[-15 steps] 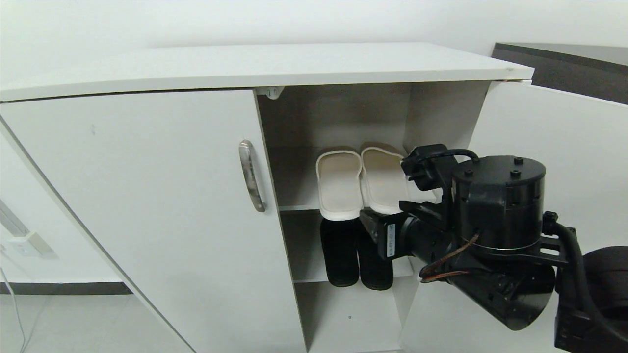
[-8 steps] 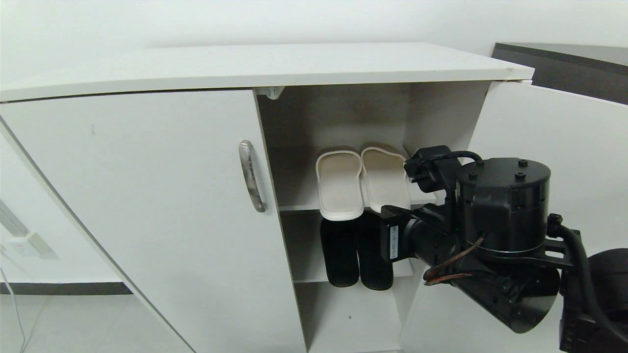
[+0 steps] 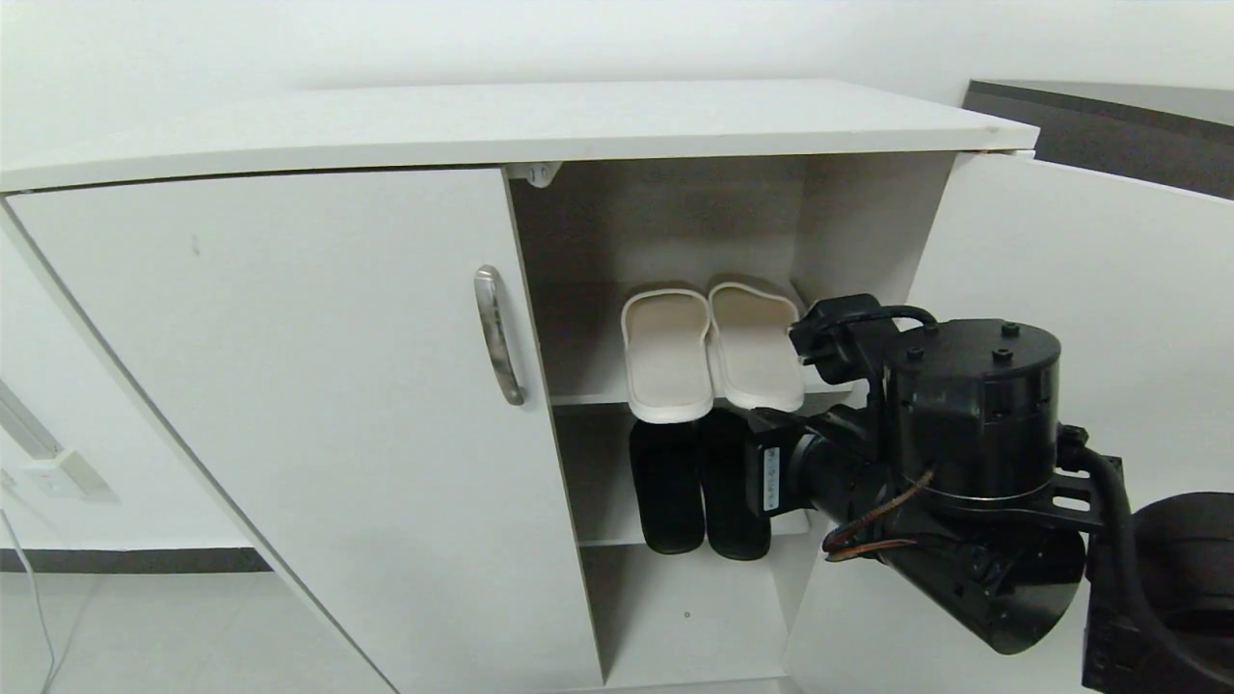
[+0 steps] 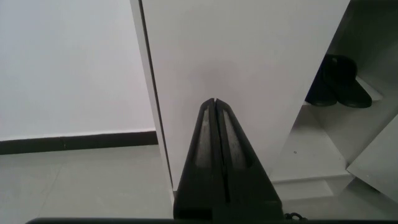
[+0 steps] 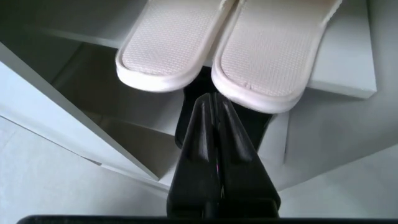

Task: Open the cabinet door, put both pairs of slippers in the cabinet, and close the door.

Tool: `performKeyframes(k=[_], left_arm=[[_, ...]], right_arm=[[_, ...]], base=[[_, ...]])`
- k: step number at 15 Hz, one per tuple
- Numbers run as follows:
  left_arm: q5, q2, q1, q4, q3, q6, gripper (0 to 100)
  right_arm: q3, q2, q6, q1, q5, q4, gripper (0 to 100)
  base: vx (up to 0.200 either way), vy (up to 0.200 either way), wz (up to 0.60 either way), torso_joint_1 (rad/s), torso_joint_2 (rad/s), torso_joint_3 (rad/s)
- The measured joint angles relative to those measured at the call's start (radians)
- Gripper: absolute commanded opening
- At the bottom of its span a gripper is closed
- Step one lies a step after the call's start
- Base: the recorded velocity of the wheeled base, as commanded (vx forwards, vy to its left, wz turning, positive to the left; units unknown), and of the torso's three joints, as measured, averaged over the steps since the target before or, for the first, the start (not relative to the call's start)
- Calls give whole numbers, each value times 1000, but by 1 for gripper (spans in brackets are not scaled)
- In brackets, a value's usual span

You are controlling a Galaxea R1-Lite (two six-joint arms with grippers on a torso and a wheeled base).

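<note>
Jaws of my right gripper (image 5: 213,98) are pressed together, empty, just near of the white slippers (image 3: 711,352) and black slippers (image 3: 699,487) shelved inside. Open cabinet door (image 3: 1089,280) stands right of me, nearest this arm; left gripper (image 4: 214,102) likewise closed.

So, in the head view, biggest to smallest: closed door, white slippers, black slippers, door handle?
Largest: closed door.
Then white slippers and black slippers, alike; black pair partly hidden, so unranked.
Smallest: door handle.

Upper shelf (image 3: 581,371), white slippers (image 3: 718,357), lower shelf (image 3: 603,506), black slippers (image 3: 699,482)
</note>
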Motion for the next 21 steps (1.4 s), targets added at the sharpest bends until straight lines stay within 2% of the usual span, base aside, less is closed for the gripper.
performKeyframes(k=[15, 21], left_arm=[[0, 0, 0, 0, 0, 0, 0], [3, 0, 0, 0, 0, 0, 0]], right_arm=[[67, 32, 0, -24, 10, -63, 0], [107, 36, -38, -66, 11, -106, 0]], base=[[-200, 0, 0, 3, 3, 2], [0, 0, 0, 0, 0, 0]])
